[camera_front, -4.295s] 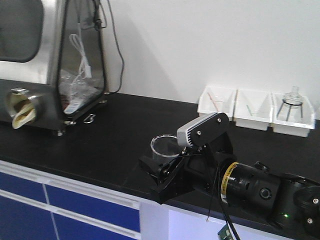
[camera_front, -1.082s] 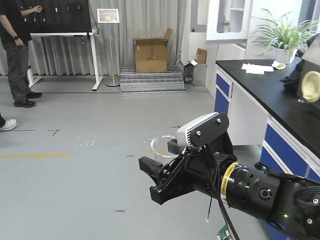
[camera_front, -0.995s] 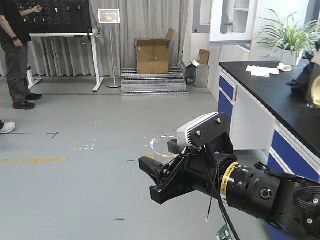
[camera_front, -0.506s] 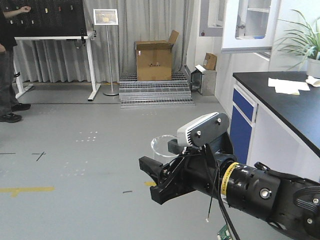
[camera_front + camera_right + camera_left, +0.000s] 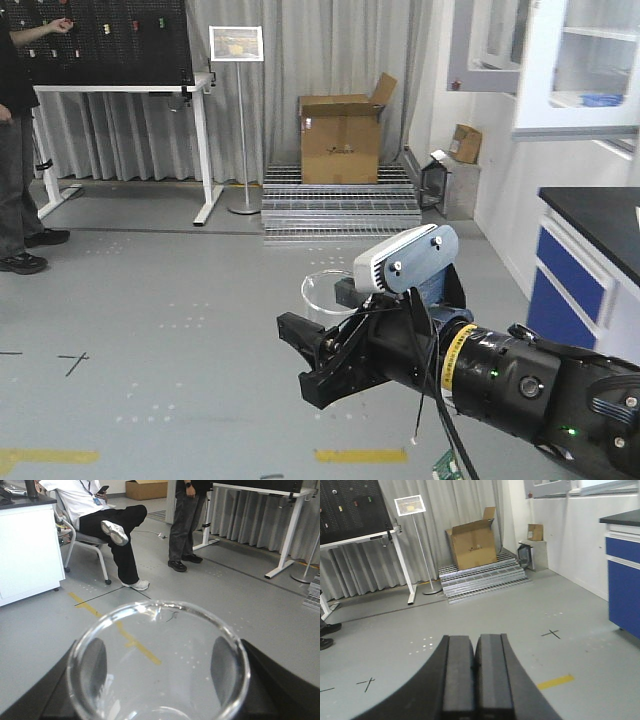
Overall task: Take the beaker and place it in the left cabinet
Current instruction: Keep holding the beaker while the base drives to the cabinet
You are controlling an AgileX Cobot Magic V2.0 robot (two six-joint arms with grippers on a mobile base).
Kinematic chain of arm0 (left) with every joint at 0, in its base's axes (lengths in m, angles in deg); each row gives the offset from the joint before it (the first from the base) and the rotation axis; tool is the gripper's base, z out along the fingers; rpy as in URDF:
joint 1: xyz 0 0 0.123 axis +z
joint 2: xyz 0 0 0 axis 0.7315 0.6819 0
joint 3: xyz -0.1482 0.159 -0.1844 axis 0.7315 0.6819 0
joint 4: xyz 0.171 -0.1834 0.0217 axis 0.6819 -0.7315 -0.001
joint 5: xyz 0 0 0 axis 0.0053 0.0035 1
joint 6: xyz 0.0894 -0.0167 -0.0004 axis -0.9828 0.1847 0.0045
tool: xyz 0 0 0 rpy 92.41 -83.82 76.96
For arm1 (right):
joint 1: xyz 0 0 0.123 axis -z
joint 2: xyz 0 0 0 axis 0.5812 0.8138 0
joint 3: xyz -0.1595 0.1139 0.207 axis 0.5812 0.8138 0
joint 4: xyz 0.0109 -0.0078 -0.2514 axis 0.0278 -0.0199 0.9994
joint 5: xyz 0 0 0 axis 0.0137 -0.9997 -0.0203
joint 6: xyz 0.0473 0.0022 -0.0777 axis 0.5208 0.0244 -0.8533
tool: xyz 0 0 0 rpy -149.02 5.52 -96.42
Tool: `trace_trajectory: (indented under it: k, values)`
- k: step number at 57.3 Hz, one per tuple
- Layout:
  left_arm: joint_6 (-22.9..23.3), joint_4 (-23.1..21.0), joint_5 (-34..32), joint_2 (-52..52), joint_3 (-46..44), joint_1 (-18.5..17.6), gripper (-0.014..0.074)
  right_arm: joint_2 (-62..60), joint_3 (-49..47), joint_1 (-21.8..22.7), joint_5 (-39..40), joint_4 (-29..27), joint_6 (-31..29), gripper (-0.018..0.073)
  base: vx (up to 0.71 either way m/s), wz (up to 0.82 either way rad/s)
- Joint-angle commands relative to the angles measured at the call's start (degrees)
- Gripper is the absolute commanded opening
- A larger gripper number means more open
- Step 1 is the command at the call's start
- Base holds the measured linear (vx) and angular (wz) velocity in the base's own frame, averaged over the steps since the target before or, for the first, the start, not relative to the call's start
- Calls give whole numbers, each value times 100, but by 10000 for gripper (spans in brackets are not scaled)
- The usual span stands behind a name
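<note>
The beaker [image 5: 325, 290], small and of clear glass, is held upright in the air above the grey floor by my right gripper [image 5: 320, 322], which is shut on it. In the right wrist view its round rim [image 5: 159, 660] fills the lower frame, and the dark fingers [image 5: 95, 672] press on both sides of it. My left gripper [image 5: 474, 641] is shut, pads together with nothing between them, pointing over the floor. The left cabinet is out of view.
Ahead stand a cardboard box [image 5: 340, 135] on metal grating steps [image 5: 340, 208], a sign stand [image 5: 238, 45] and a white desk [image 5: 120, 90] with a person [image 5: 15, 150]. At right, a black counter [image 5: 590, 215]. A seated person [image 5: 100, 510] shows in the right wrist view.
The whole background has slid to the right: the black counter is leaving the frame and the box sits a little right of centre. The right gripper keeps the beaker in the same hold.
</note>
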Motion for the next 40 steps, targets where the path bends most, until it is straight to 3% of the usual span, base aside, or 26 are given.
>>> trace_trajectory:
  k: [1, 40]
  values:
    - [14, -27, -524, -59, -151, -32, -6, -239, -170, 7, 337, -109, -12, 155, 70, 16]
    - [14, -27, -524, -59, -151, -32, -6, -221, -170, 7, 301, -109, -12, 155, 70, 3]
